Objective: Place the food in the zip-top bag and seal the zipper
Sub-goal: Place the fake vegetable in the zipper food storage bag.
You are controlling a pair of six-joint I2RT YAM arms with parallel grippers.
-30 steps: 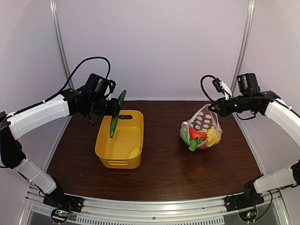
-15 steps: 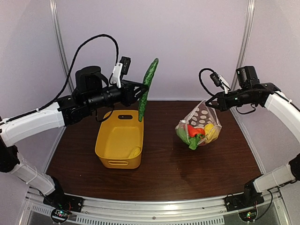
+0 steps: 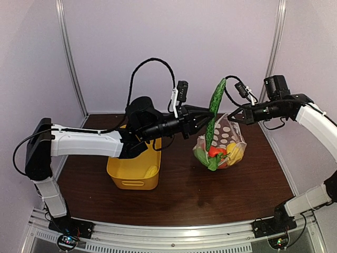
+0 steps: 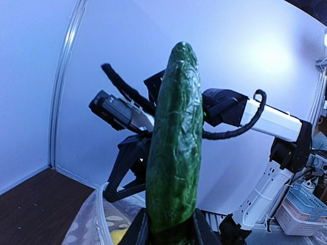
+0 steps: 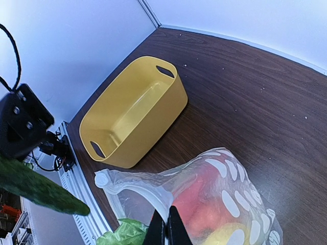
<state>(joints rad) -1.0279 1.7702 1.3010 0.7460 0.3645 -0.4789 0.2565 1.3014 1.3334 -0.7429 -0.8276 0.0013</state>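
Note:
My left gripper (image 3: 206, 118) is shut on a long green cucumber (image 3: 214, 110), which stands upright between its fingers (image 4: 171, 232) and fills the left wrist view (image 4: 176, 143). The cucumber's lower end hangs at the mouth of the zip-top bag (image 3: 224, 139), a clear bag with white dots. My right gripper (image 3: 231, 117) is shut on the bag's mouth edge and holds it up (image 5: 167, 224). The zipper (image 5: 138, 178) arches open as a pale strip. Inside the bag lie red (image 5: 199, 204), yellow and leafy green (image 5: 122, 235) food pieces.
A yellow tub (image 3: 134, 166) stands left of the bag on the dark wooden table (image 3: 210, 190), with one yellow piece (image 3: 151, 171) in it. White walls and metal posts close in the back and sides. The left arm reaches across above the tub.
The left arm has swung right with the cucumber, from above the tub to the bag's mouth. The right gripper has kept its hold on the bag, which shifted slightly left.

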